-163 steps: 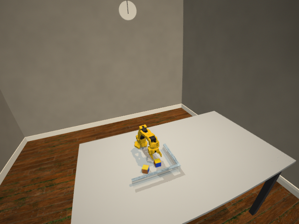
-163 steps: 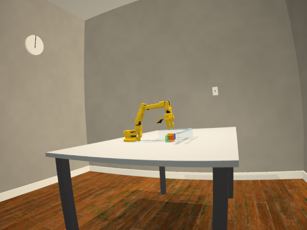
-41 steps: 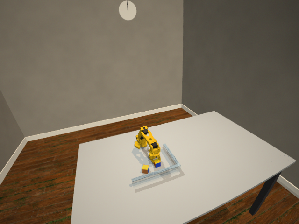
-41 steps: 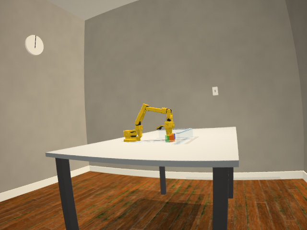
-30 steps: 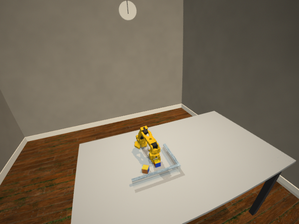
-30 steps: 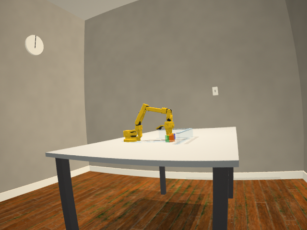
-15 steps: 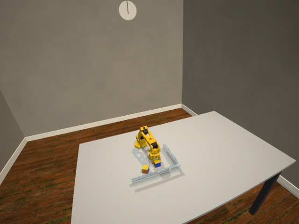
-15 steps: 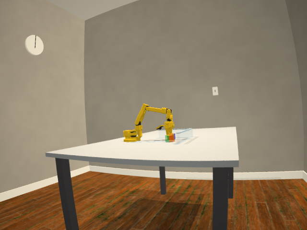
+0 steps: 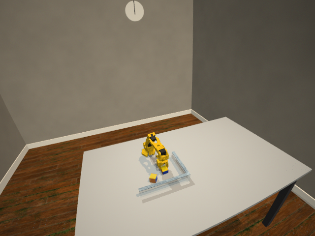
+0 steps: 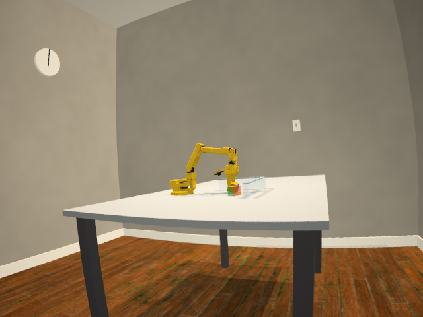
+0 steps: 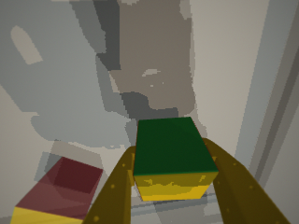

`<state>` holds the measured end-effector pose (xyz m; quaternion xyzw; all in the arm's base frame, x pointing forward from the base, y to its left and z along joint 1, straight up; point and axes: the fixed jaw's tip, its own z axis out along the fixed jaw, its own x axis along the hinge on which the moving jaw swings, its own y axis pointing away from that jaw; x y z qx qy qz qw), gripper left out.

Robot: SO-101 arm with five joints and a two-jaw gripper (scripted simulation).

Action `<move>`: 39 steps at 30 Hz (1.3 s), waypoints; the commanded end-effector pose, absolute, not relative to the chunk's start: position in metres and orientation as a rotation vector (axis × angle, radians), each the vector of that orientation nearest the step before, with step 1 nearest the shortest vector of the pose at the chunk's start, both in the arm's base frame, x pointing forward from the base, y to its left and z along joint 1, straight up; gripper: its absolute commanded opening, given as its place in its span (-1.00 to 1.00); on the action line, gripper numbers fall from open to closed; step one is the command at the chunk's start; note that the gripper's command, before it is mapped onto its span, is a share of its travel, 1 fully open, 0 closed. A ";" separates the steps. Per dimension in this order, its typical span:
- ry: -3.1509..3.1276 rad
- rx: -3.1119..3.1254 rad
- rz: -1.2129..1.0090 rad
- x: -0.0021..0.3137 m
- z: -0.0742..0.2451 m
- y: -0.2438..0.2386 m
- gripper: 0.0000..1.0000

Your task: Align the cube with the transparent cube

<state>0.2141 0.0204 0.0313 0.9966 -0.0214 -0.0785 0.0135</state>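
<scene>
The cube (image 11: 173, 159) sits between my two yellow fingers in the wrist view, with its green face towards the camera and its yellow face below that. My gripper (image 11: 170, 151) is shut on it. In the top view the gripper (image 9: 164, 168) points down, and the cube (image 9: 165, 171) shows a blue face just under it, low over the table. The transparent cube (image 9: 153, 178) stands a short way to the left and front of it, yellow face up. It also shows in the wrist view (image 11: 61, 193) at the lower left, with a dark red face. In the exterior view the transparent cube shows green and orange-red.
A low, see-through L-shaped rail (image 9: 181, 176) lies on the table around the right and front of the work spot. The arm's base (image 9: 148, 149) stands behind the cubes. The table's edges are far from the cubes.
</scene>
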 end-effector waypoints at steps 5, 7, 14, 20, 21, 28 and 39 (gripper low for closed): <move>-0.075 3.153 0.155 0.246 0.079 0.025 -0.56; -0.075 3.153 0.162 0.246 0.080 0.026 -0.56; -0.075 3.153 0.163 0.246 0.080 0.026 -0.56; -0.075 3.153 0.163 0.246 0.080 0.026 -0.56; -0.075 3.153 0.163 0.246 0.080 0.026 -0.56; -0.075 3.153 0.163 0.246 0.080 0.026 -0.56; -0.078 3.159 0.301 0.252 0.097 0.028 -0.56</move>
